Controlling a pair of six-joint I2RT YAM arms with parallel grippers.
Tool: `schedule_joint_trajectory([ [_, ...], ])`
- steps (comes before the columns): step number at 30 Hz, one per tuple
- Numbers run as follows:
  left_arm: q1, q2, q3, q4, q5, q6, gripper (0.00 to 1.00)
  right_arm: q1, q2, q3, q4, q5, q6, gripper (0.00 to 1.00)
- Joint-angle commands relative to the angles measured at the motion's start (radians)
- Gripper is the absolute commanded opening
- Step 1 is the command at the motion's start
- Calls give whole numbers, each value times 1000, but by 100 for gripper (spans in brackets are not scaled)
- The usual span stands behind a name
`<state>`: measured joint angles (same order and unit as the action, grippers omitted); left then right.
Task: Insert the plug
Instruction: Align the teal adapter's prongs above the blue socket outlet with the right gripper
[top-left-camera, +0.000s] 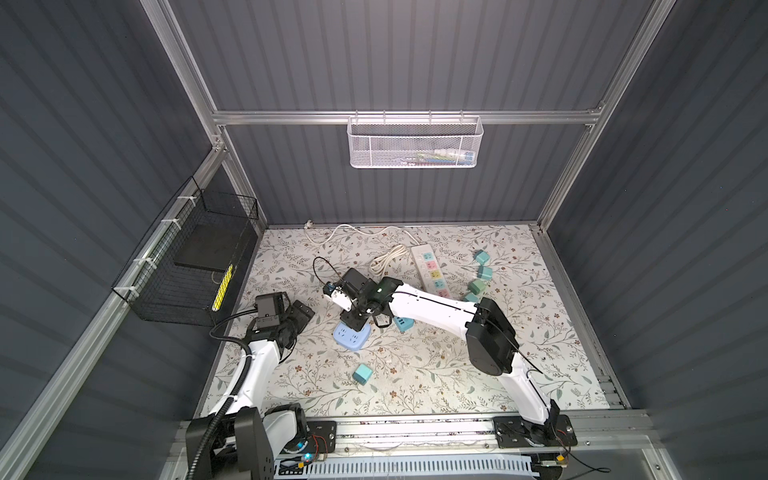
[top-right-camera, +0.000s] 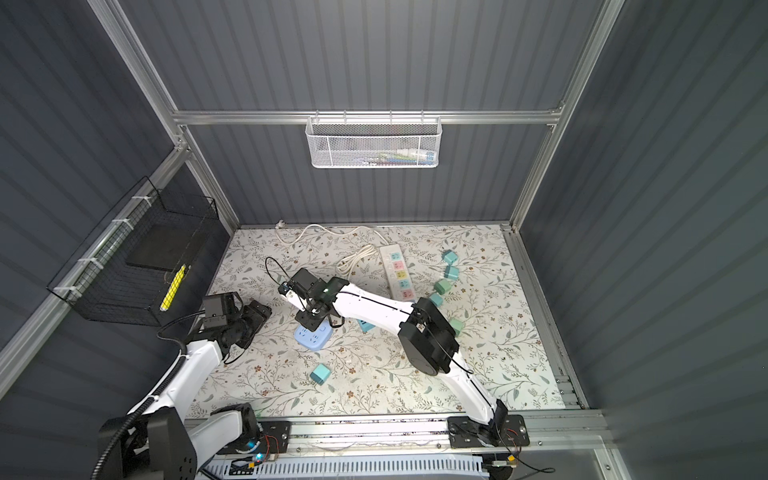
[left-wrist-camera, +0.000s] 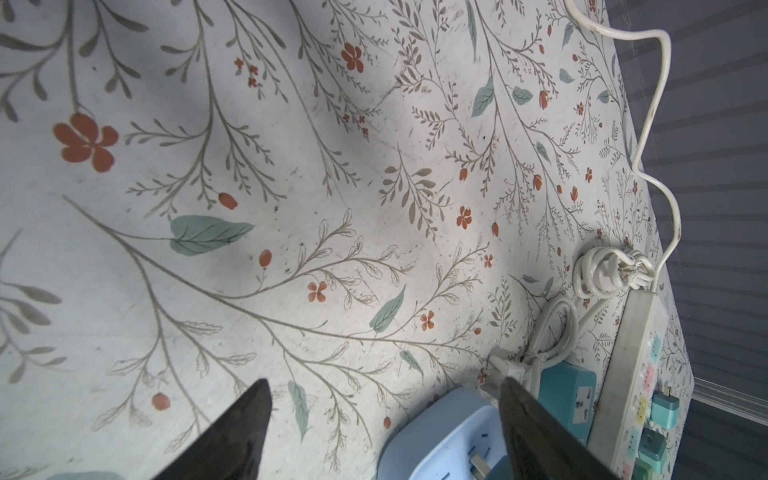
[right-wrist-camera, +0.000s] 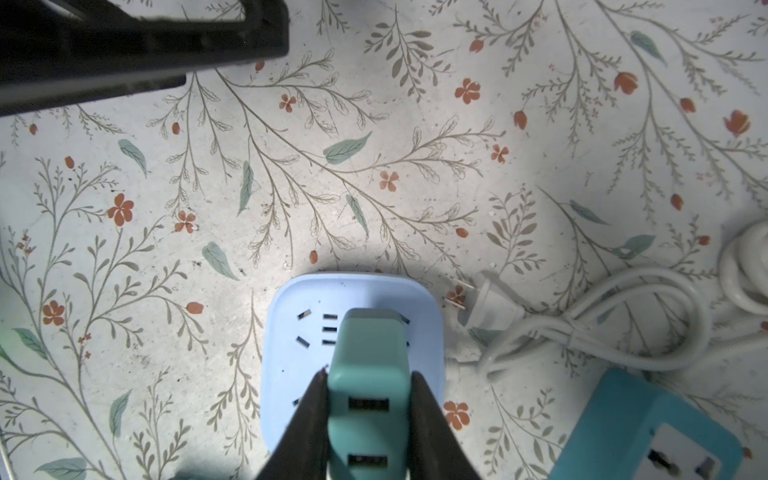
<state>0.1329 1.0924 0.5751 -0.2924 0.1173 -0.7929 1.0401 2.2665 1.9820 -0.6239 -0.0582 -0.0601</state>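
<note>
I hold the plug (right-wrist-camera: 368, 345) clamped in my right fingers (right-wrist-camera: 305, 419) just over the socket (right-wrist-camera: 291, 303), left fingers (left-wrist-camera: 232, 432) spread idle beside it, so next I should line up the prongs and press down.

The left gripper (left-wrist-camera: 384, 381) hovers with fingers spread wide, while the right arm (top-left-camera: 436, 309) extends forward-left, the right gripper (right-wrist-camera: 369, 375) pointing down, fingers clamped on the plug (right-wrist-camera: 368, 349).

The teal rectangular plastic charger plug (right-wrist-camera: 368, 345), two USB ports on its outer face, stands upright, clamped between the fingers of the right pincer (right-wrist-camera: 369, 374). Directly beneath the pincer lies the pale-blue rounded-square plastic socket block (right-wrist-camera: 291, 316), flat, slots facing up. The plug's base is still above its top face.
</note>
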Motion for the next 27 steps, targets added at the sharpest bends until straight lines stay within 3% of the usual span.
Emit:
schedule_joint_trajectory([
  [1,4,-4,22,4,16,23,86,8,37,5,-17,1,9,5],
  [18,4,-7,20,0,14,27,86,30,113,63,-92,95,-37,4],
  [27,4,-6,26,-2,15,30,86,29,201,108,-215,58,-68,4],
])
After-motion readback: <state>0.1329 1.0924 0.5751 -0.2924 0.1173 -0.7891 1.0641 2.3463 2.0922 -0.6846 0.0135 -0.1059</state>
